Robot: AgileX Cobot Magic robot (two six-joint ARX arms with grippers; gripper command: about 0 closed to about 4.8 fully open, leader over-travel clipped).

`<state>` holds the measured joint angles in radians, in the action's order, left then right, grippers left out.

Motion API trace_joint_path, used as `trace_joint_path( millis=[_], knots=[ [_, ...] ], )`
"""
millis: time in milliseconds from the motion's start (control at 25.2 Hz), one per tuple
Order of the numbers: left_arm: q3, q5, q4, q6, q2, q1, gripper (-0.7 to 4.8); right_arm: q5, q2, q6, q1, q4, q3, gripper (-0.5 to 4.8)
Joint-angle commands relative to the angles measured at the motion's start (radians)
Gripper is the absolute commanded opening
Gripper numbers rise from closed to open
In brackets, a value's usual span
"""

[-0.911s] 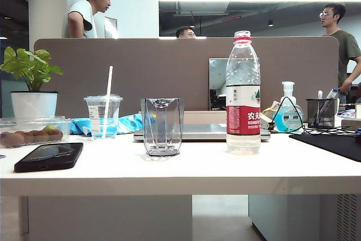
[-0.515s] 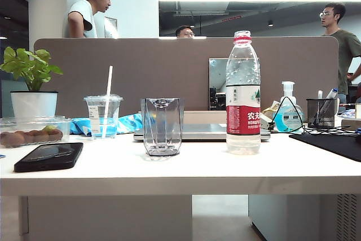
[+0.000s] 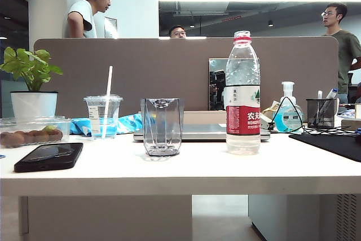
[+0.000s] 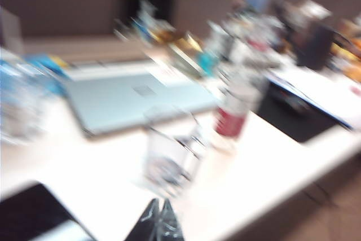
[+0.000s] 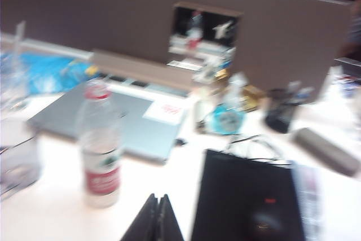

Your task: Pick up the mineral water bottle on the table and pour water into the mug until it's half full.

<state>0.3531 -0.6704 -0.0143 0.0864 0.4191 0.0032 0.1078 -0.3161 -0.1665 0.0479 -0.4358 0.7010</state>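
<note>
The mineral water bottle [image 3: 242, 92] stands upright on the white table [image 3: 169, 173], clear with a red neck ring and a red-and-white label. The faceted glass mug [image 3: 162, 126] stands to its left, apart from it. Neither gripper shows in the exterior view. In the blurred left wrist view my left gripper [image 4: 158, 202] is shut and empty, high above the table and well back from the mug [image 4: 169, 159], with the bottle [image 4: 236, 105] beyond. In the right wrist view my right gripper [image 5: 158, 197] is shut and empty, high above the table and well back from the bottle [image 5: 100, 144]; the mug [image 5: 17, 159] sits at the frame's edge.
A closed laptop [image 3: 197, 132] lies behind the mug and bottle. A black phone [image 3: 49, 156], a plastic cup with a straw [image 3: 103, 115] and a potted plant [image 3: 32, 86] stand at the left. A black mat [image 3: 333, 142], pen holder [image 3: 321, 113] and pump dispenser [image 3: 288, 111] are at the right.
The bottle and mug have not moved. Only the people behind the partition have shifted a little.
</note>
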Motion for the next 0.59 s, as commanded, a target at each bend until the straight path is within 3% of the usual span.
trace_joint_path(
  millis=[40,158,198,238,317,475,594],
  knots=[
    [0.008,-0.086,-0.001,-0.049,0.1,-0.029,-0.04,0.181,-0.172,-0.01,0.003,0.018,0.007,0.53],
    [0.008,-0.075,-0.008,-0.126,0.114,-0.067,-0.04,0.19,-0.37,-0.01,0.015,0.108,0.007,1.43],
    [0.008,-0.036,-0.008,-0.14,0.114,-0.088,-0.04,0.153,-0.48,-0.01,0.036,0.217,0.007,1.98],
    [0.008,-0.011,-0.008,-0.139,0.114,-0.093,-0.04,0.15,-0.527,-0.01,0.046,0.272,0.007,2.14],
    [0.008,0.043,-0.007,-0.138,0.115,-0.098,-0.04,0.158,-0.685,0.003,0.084,0.46,0.007,2.18],
    [0.008,0.039,-0.056,-0.138,0.114,-0.098,-0.04,0.151,-0.913,0.047,0.158,0.731,-0.008,2.35],
    [0.008,0.039,-0.107,-0.139,0.114,-0.098,-0.04,0.075,-0.961,0.115,0.164,1.063,-0.128,2.36]
  ],
)
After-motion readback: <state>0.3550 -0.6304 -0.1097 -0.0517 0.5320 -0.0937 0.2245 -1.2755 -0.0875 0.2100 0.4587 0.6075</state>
